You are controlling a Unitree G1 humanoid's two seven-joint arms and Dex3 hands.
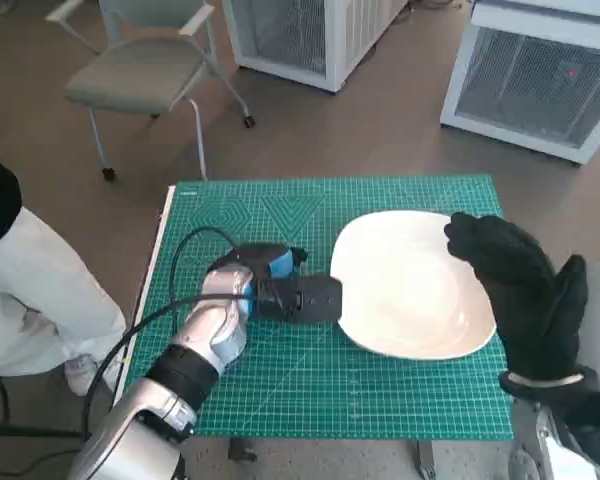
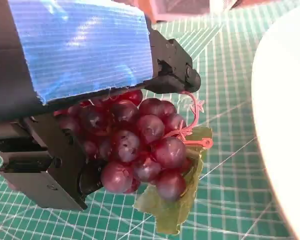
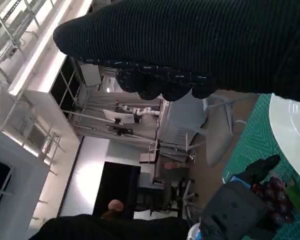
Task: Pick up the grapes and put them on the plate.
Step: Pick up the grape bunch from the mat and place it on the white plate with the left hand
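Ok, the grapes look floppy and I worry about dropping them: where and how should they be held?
Around the bunch's dense middle, from the side, as the left hand has the grapes now: fingers on opposite sides of the cluster. The leaf and thin pink stem look too flimsy to hold.

A small table is standing on a brown floor, its top covered by a green cutting mat [image 1: 310, 390] printed with a white grid. A wide, shallow white plate [image 1: 405, 290] is sitting directly on the mat, toward the table's right side. Just left of the plate, a bunch of dark purple grapes with a green leaf [image 2: 140, 150] is hanging close over the mat; contact with it cannot be told.
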